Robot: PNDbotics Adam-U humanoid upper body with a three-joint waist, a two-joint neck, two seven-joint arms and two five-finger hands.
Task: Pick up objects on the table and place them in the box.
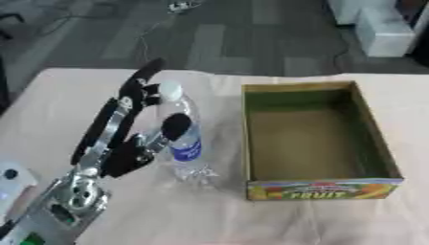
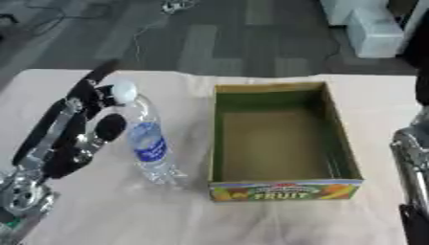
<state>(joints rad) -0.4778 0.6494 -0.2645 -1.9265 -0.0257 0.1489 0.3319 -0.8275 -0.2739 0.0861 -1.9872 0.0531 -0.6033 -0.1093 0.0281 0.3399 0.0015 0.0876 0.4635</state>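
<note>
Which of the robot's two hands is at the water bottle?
The left hand, at the view's left: its open fingers are beside the water bottle. The right arm only shows at the right edge, away from the bottle.

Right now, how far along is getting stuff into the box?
Done: nothing; the box looks empty. In hand: nothing yet; the left hand is open beside the water bottle, which still seems to stand on the table. Left: lifting it into the box.
</note>
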